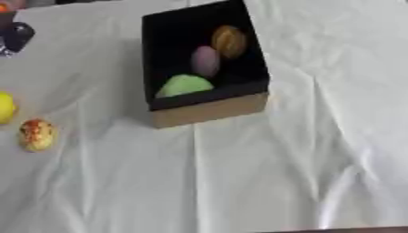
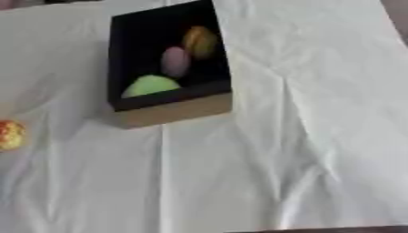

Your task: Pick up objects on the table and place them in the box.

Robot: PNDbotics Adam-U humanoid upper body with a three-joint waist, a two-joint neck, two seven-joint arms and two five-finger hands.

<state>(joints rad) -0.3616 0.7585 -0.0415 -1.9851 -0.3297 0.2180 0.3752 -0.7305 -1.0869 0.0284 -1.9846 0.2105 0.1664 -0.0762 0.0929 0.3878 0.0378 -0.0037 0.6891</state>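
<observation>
left eye view: box (image 1: 209,110) with three objects inside, hand partly visible

Black-lined tan box (image 1: 209,110); green (image 1: 185,85), pink (image 1: 205,60), orange objects (image 1: 229,41); possibly red-speckled yellow one (image 1: 37,134) on white cloth (image 1: 279,173)

A yellow thing (image 1: 5,107) is cut by the left edge. The dark object (image 1: 16,35) at the upper left is part of the robot's hand.

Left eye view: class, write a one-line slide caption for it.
Open box holding green, pink and orange items; a speckled yellow-red item waits on the white cloth.
</observation>
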